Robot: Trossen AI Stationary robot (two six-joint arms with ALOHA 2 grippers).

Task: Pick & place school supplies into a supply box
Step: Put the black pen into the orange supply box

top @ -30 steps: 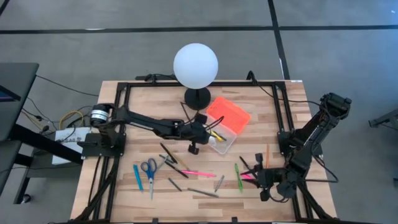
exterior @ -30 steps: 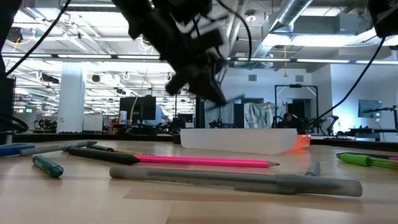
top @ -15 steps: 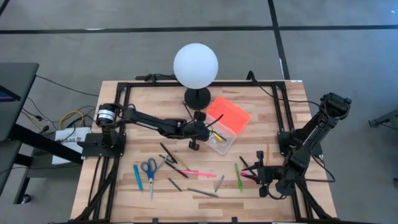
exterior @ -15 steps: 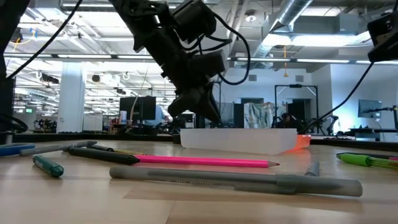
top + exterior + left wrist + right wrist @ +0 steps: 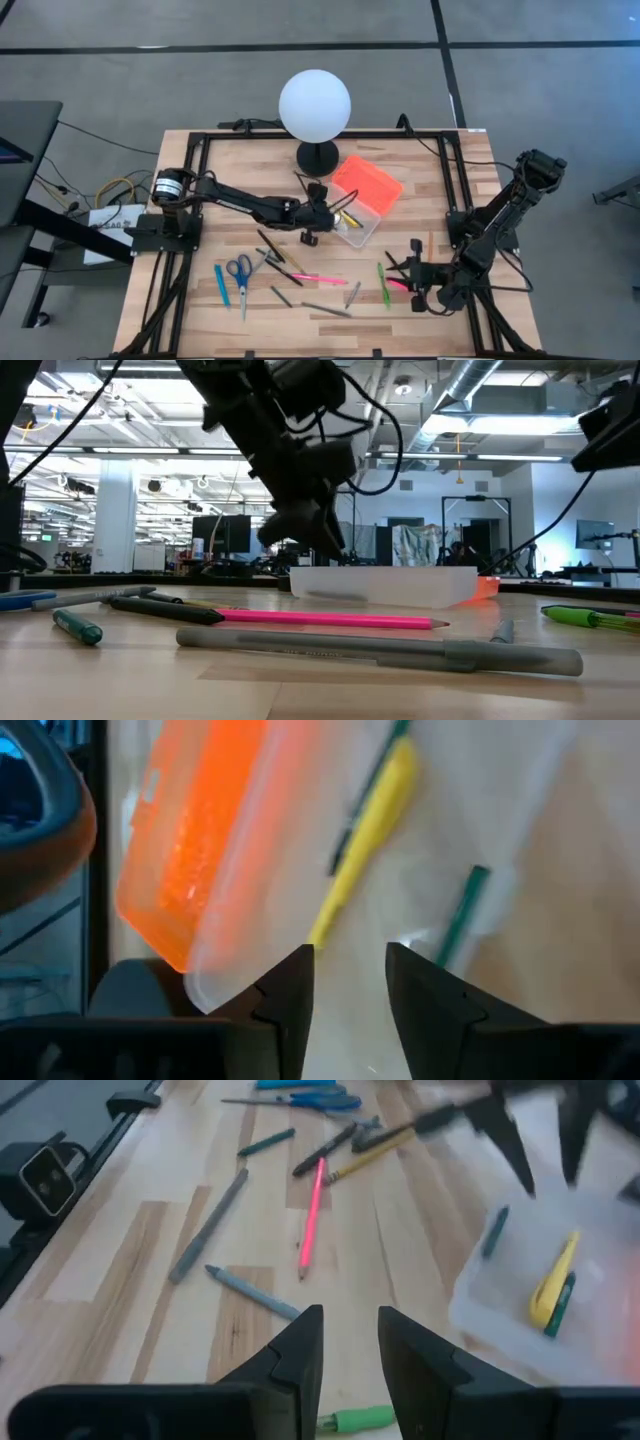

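Wooden table (image 5: 230,310) holds the supply box (image 5: 358,214) containing a yellow marker (image 5: 362,840), left claw (image 5: 318,215) spread beside it

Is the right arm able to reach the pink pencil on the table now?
Probably yes. The pink pencil lies uncovered on the wood, and nothing stands between it and the right claw.

The pale wooden bench (image 5: 230,150) carries the clear supply box (image 5: 362,222) just beside the left tool (image 5: 320,213), a white globe lamp (image 5: 315,105) behind it, and scissors (image 5: 241,270), a pink pencil (image 5: 318,279) and grey pens (image 5: 327,309) strewn nearer the camera.
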